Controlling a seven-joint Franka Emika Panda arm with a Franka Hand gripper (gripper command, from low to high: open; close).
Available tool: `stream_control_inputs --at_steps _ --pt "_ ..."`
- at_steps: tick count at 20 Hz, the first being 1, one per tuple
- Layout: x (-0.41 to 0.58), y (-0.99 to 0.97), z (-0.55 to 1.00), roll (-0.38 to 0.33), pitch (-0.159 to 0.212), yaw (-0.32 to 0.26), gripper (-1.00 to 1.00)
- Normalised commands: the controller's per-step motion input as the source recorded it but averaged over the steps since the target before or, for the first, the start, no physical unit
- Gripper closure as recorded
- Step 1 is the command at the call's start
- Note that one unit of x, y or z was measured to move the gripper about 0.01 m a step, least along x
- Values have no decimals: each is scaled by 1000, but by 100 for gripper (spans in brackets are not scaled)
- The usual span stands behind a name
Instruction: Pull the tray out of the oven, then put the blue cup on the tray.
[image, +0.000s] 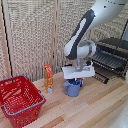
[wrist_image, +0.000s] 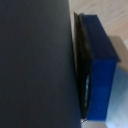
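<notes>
The jaws straddle the blue cup (image: 73, 88) rim.

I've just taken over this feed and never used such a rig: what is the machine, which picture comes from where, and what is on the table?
The white-and-black machine is a robot arm; its gripper is down at the blue cup on the wooden table. That picture comes from a camera off the arm. The other comes from the wrist: very close, blurred, mostly the blue cup. Whether the cup is gripped is unclear. At the exterior view's right is the oven, its tray pulled out. Also there: a red basket and an orange carton.
</notes>
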Motion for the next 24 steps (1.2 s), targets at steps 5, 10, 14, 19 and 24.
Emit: stream_control_inputs --at_steps 5,10,14,19,24 --pt "129 -318 217 66 -127 -37 100" --pt "543 -395 628 42 -76 -42 100" --pt "659 -256 601 -4 -76 -53 100" --pt "694 -258 528 -23 -92 -55 100" --pt "611 -423 626 -9 -73 -82 100"
